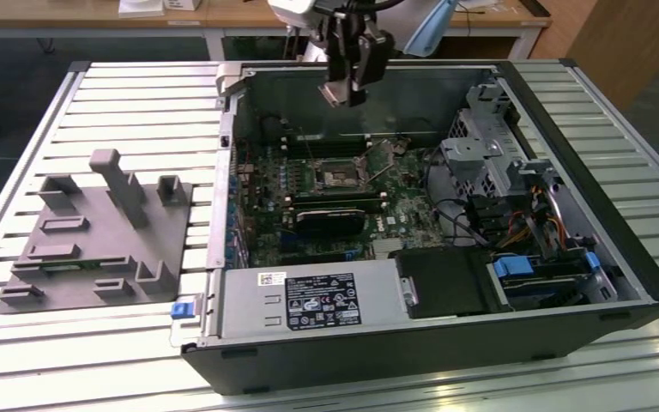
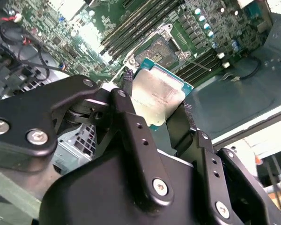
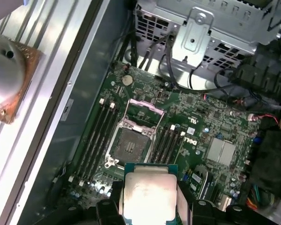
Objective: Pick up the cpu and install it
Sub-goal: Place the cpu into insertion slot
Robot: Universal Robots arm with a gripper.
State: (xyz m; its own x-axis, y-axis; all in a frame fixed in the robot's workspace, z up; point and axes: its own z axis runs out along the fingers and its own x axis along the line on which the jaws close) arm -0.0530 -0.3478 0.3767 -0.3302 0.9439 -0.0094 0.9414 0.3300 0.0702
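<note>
Slatted desk [image 1: 135,94] carrying an open computer case [image 1: 421,365]; motherboard [image 3: 196,117] exposed, with its socket [image 3: 131,143] empty. The gripper [image 1: 347,93] hangs above the case, fingers [image 2: 129,110] clamped on opposite edges of the cpu [image 3: 147,192]. The chip is probably light, stiff and fragile, so an edge hold suits it.

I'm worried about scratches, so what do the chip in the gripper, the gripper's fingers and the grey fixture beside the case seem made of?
The cpu: pale metal top with a dull sheen, on a teal-green board rim. The fingers: matt black, probably coated metal, given the bolt heads. The grey fixture: even matt grey without glints, likely plastic.
</note>
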